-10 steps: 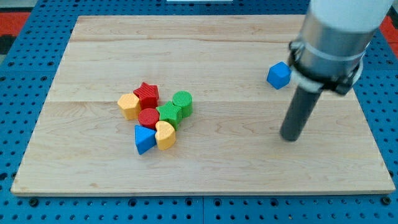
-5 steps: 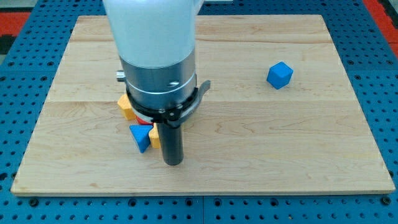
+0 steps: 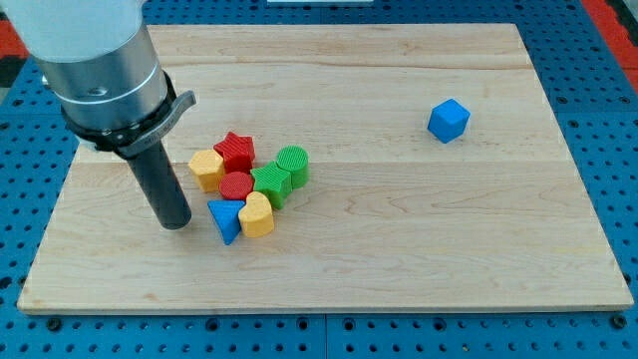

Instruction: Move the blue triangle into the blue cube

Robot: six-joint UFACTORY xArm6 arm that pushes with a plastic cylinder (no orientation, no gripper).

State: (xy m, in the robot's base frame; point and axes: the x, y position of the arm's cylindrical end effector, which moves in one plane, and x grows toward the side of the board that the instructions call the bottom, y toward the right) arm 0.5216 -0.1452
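The blue triangle (image 3: 226,218) lies at the bottom left of a cluster of blocks on the wooden board (image 3: 399,259). The blue cube (image 3: 449,120) sits alone far to the view's right and higher up. My tip (image 3: 175,222) rests on the board just left of the blue triangle, a small gap apart from it. The rod rises up and to the left into the arm's grey housing.
The cluster also holds a yellow heart (image 3: 257,214) touching the triangle's right side, a red cylinder (image 3: 237,186), a red star (image 3: 235,151), a yellow block (image 3: 206,169), a green star-like block (image 3: 270,183) and a green cylinder (image 3: 293,164).
My tip swept from the board's right side across to the cluster, passed below it, and now stands left of the blue triangle. The triangle and yellow heart have shifted slightly.
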